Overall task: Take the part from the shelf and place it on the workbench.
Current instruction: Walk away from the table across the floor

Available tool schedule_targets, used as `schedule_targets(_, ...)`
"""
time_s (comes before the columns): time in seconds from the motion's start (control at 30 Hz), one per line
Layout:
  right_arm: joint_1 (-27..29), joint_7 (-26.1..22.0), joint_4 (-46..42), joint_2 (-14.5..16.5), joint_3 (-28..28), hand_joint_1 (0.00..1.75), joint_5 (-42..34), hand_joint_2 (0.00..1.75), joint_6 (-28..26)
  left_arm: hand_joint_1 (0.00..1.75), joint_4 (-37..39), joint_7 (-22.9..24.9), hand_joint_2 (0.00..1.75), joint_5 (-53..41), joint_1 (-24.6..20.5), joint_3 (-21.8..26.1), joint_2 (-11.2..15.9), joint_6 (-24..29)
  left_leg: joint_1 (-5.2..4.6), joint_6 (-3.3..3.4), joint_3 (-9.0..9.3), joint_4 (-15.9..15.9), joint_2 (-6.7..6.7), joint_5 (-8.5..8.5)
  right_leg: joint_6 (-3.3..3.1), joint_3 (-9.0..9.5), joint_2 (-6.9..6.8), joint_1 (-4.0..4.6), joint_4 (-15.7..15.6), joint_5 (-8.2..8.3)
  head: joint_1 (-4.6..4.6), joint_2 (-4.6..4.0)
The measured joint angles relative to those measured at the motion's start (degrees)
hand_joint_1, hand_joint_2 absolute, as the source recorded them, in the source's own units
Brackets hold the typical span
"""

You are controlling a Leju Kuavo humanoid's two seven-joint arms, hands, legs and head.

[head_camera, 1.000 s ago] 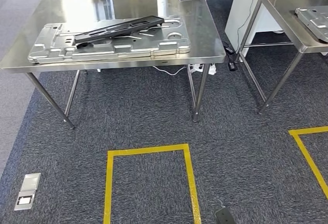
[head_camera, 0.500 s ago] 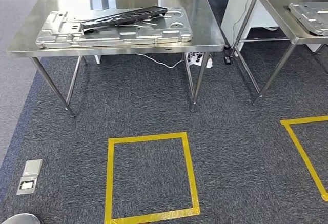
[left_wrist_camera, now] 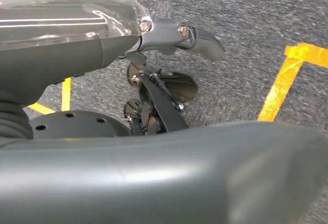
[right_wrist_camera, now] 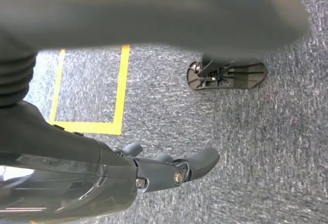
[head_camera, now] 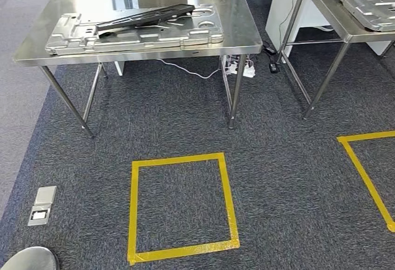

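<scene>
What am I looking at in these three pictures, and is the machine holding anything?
A walking robot with two arms took them. The wide picture comes from its head: a steel table carrying a flat metal panel with a long black part lying on it, plus a yellow tape square on the carpet. The other two come from cameras at its wrists, looking down at the carpet past the hanging left hand and right hand. Both hands hold nothing, fingers stretched out.
</scene>
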Motion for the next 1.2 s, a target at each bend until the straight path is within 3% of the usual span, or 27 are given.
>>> schedule_targets(0.07, -0.21, 0.06, 0.02, 0.02, -0.5, 0.0, 0.03, 1.75, 0.39, 0.0, 0.0, 0.01, 1.75, 0.22, -0.03, 0.0, 0.0, -0.13, -0.16, 0.52, 3.86, -6.54, -0.11, 1.71, 0.43, -0.35, 0.02, 0.13, 0.35, 0.09, 0.01, 0.0)
schedule_targets(0.1, -0.32, 0.09, 0.02, 0.03, -0.73, 0.0, 0.05, 1.75, 0.46, 0.0, 0.0, 0.0, 1.75, 0.41, -0.04, 0.0, 0.0, -0.21, -0.28, 0.77, 4.52, -7.86, -0.15, 1.76, 0.72, -0.49, 0.04, 0.18, 0.43, 0.2, 0.02, 0.0)
schedule_targets(0.2, -0.61, 0.17, 0.02, 0.04, -1.19, 0.0, 0.16, 1.75, 0.61, 0.0, 0.0, 0.03, 1.75, 0.88, -0.15, 0.0, 0.0, -0.38, -0.22, 1.55, 4.35, -8.76, -0.1, 1.7, 1.69, -1.05, 0.15, 0.26, 0.78, 0.12, 0.04, 0.0)
schedule_targets(0.27, -0.7, 0.21, 0.03, 0.05, -1.41, 0.0, 0.22, 1.75, 0.72, 0.0, 0.0, 0.14, 1.75, 1.01, -0.27, 0.01, 0.0, -0.48, 0.07, 2.43, 4.04, -9.32, 0.0, 1.99, 2.14, -2.61, 0.41, 0.26, 3.82, -2.21, 0.09, 0.0)
schedule_targets(0.3, -0.72, 0.22, 0.04, 0.05, -1.55, 0.0, 0.24, 1.75, 0.79, 0.0, 0.0, 0.24, 1.75, 1.05, -0.26, 0.02, 0.0, -0.53, 0.07, 2.78, 3.83, -9.31, 0.07, 2.15, 2.26, -4.14, 0.54, 0.18, 7.17, -4.17, 0.11, 0.0)
schedule_targets(0.37, -0.69, 0.28, 0.05, 0.06, -1.85, 0.0, 0.27, 0.87, 0.91, 0.0, 0.0, 0.43, 1.75, 1.11, -0.17, 0.04, 0.0, -0.59, -0.03, 3.03, 3.47, -9.19, 0.16, 2.25, 2.46, -7.72, 0.64, 0.06, 15.11, -7.41, 0.11, 0.01)
schedule_targets(0.4, -0.62, 0.34, 0.06, 0.06, -1.99, 0.0, 0.3, 0.44, 0.97, 0.0, 0.0, 0.47, 1.75, 1.2, -0.13, 0.04, 0.0, -0.61, -0.07, 3.04, 3.41, -9.1, 0.19, 2.26, 2.55, -8.7, 0.64, 0.04, 17.35, -7.69, 0.11, 0.01)
schedule_targets(0.43, -0.56, 0.39, 0.07, 0.05, -2.1, 0.0, 0.35, 0.0, 0.99, 0.0, 0.0, 0.51, 1.75, 1.41, -0.14, 0.05, 0.0, -0.67, -0.07, 3.04, 3.38, -8.98, 0.2, 2.24, 2.6, -8.65, 0.64, 0.03, 17.32, -6.77, 0.11, 0.01)
schedule_targets(0.47, -0.54, 0.44, 0.07, 0.04, -2.2, 0.0, 0.43, 0.0, 1.03, 0.0, 0.0, 0.59, 1.75, 1.62, -0.17, 0.05, 0.0, -0.75, -0.06, 3.02, 3.4, -8.84, 0.18, 2.21, 2.63, -7.55, 0.64, 0.01, 14.85, -4.83, 0.11, 0.0)
schedule_targets(0.53, -0.6, 0.47, 0.08, 0.03, -2.29, 0.0, 0.76, 0.87, 1.12, 0.0, 0.0, 0.84, 1.75, 1.97, -0.24, 0.08, 0.0, -1.03, -0.18, 2.77, 3.28, -8.44, 0.14, 2.02, 2.51, -4.21, 0.65, -0.01, 6.97, -0.66, 0.11, 0.0)
schedule_targets(0.6, -0.72, 0.41, 0.11, 0.03, -2.39, 0.0, 1.2, 1.75, 1.26, 0.0, 0.0, 1.07, 1.75, 2.03, -0.27, 0.1, 0.0, -1.28, -0.44, 2.31, 2.84, -8.02, 0.11, 1.92, 2.16, -2.59, 0.69, 0.03, 2.35, 0.76, 0.09, 0.0)
schedule_targets(0.67, -0.7, 0.2, 0.14, 0.04, -2.5, 0.0, 1.67, 1.75, 1.38, 0.0, 0.0, 1.32, 1.75, 2.17, -0.24, 0.13, 0.0, -1.44, -0.49, 1.86, 2.54, -7.86, 0.1, 2.06, 1.72, -2.7, 0.73, 0.09, 1.89, 0.55, 0.05, 0.0)
schedule_targets(0.73, -0.59, -0.03, 0.14, 0.04, -2.53, 0.0, 1.92, 1.75, 1.46, 0.0, 0.0, 1.55, 1.75, 2.64, -0.13, -0.03, 0.02, -1.55, -0.38, 1.36, 2.22, -7.03, 0.02, 1.16, 1.12, -2.85, 0.6, -0.08, 1.82, 0.79, 0.03, 0.0)
schedule_targets(0.8, -0.61, -0.15, -0.03, 0.03, -2.21, 0.0, 1.46, 1.75, 1.51, 0.0, 0.0, 1.79, 1.75, 3.65, 0.23, -1.01, 0.05, -1.45, -0.21, 0.81, 0.37, -2.49, -0.06, -2.07, 0.48, -3.04, 0.4, -0.28, 1.71, 1.04, 0.03, 0.0)
schedule_targets(0.87, -0.64, -0.18, -0.41, 0.02, -1.51, 0.0, 0.3, 1.75, 1.52, 0.0, 0.0, 2.23, 1.75, 5.26, 0.95, -2.86, 0.12, -1.16, -0.03, 0.45, -2.7, 5.01, -0.08, -5.71, 0.2, -3.25, 0.29, -0.24, 1.74, 1.13, 0.02, 0.0)
schedule_targets(0.9, -0.65, -0.16, -0.7, 0.01, -1.07, 0.0, -0.42, 1.75, 1.53, 0.0, 0.0, 2.51, 1.75, 6.24, 1.47, -3.94, 0.18, -0.94, 0.01, 0.37, -3.65, 7.51, -0.08, -6.41, 0.17, -3.29, 0.25, -0.2, 1.75, 1.16, 0.02, 0.0)
schedule_targets(0.93, -0.67, -0.13, -1.08, 0.01, -0.59, 0.0, -1.16, 1.75, 1.53, 0.0, 0.0, 2.79, 1.75, 7.22, 2.06, -5.05, 0.24, -0.75, 0.01, 0.37, -3.66, 7.99, -0.08, -6.0, 0.15, -3.26, 0.24, -0.18, 1.76, 1.16, 0.02, 0.0)
schedule_targets(0.97, -0.72, -0.1, -1.5, 0.0, -0.11, 0.0, -1.86, 1.75, 1.52, 0.0, 0.0, 3.06, 1.75, 8.16, 2.63, -6.15, 0.31, -0.57, 0.01, 0.46, -2.65, 6.22, -0.08, -4.55, 0.16, -3.18, 0.26, -0.16, 1.76, 1.16, 0.02, 0.0)
schedule_targets(1.07, -0.99, 0.04, -2.73, -0.02, 1.35, 0.0, -3.71, 1.75, 1.49, 0.0, 0.0, 3.74, 1.75, 10.66, 3.71, -9.23, 0.68, -0.13, -0.22, 1.11, 2.64, -4.67, -0.11, 0.71, 0.41, -3.0, 0.27, 0.0, 1.83, 1.11, 0.03, 0.0)
schedule_targets(1.13, -1.08, 0.2, -3.6, -0.05, 2.71, 0.0, -5.34, 1.75, 1.44, 0.0, 0.0, 4.31, 1.75, 12.81, 4.36, -11.88, 0.98, 0.29, -0.48, 1.5, 3.85, -7.76, -0.12, 1.22, 0.93, -3.29, 0.22, 0.13, 1.91, 1.24, 0.04, 0.0)
schedule_targets(1.2, -0.91, 0.47, -4.28, -0.16, 4.28, 0.0, -7.14, 1.75, 1.37, 0.0, 0.0, 4.99, 1.75, 15.26, 5.29, -15.09, 1.25, 0.75, -0.41, 1.92, 3.8, -8.29, -0.05, 1.26, 1.61, -3.46, 0.24, 0.12, 1.92, 1.33, 0.05, 0.0)
